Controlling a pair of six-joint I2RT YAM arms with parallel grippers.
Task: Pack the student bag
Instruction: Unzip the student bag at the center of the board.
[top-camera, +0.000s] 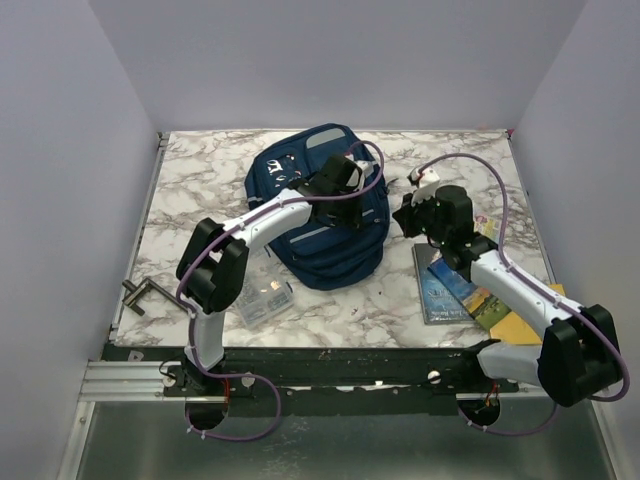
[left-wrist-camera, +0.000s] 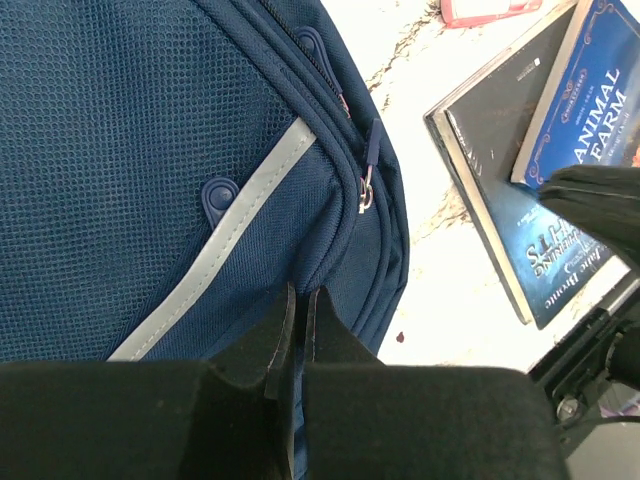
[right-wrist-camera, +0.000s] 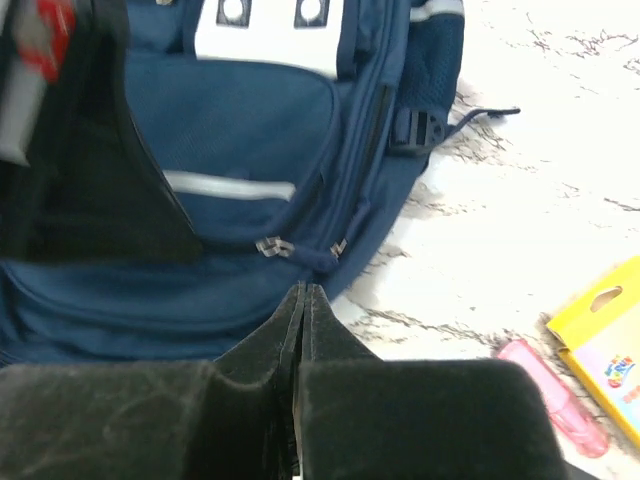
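The student bag (top-camera: 318, 215), a navy backpack with grey stripes, lies in the middle of the marble table. My left gripper (top-camera: 355, 212) reaches over its right side. In the left wrist view the fingers (left-wrist-camera: 300, 300) are shut on a small fold of the bag (left-wrist-camera: 150, 150) below a grey stripe (left-wrist-camera: 230, 230) and a zipper pull (left-wrist-camera: 368, 170). My right gripper (top-camera: 405, 215) hangs at the bag's right edge. In the right wrist view it (right-wrist-camera: 303, 292) is shut and empty, its tips just short of two metal zipper pulls (right-wrist-camera: 272, 245) on the bag (right-wrist-camera: 230, 120).
Books (top-camera: 445, 285) lie right of the bag, among them Animal Farm (left-wrist-camera: 600, 100) on a dark book (left-wrist-camera: 500, 230). A clear plastic box (top-camera: 265, 298) sits near the front. A yellow crayon box (right-wrist-camera: 605, 345) and pink tube (right-wrist-camera: 552, 395) lie at the right. A metal tool (top-camera: 145, 293) is at the left edge.
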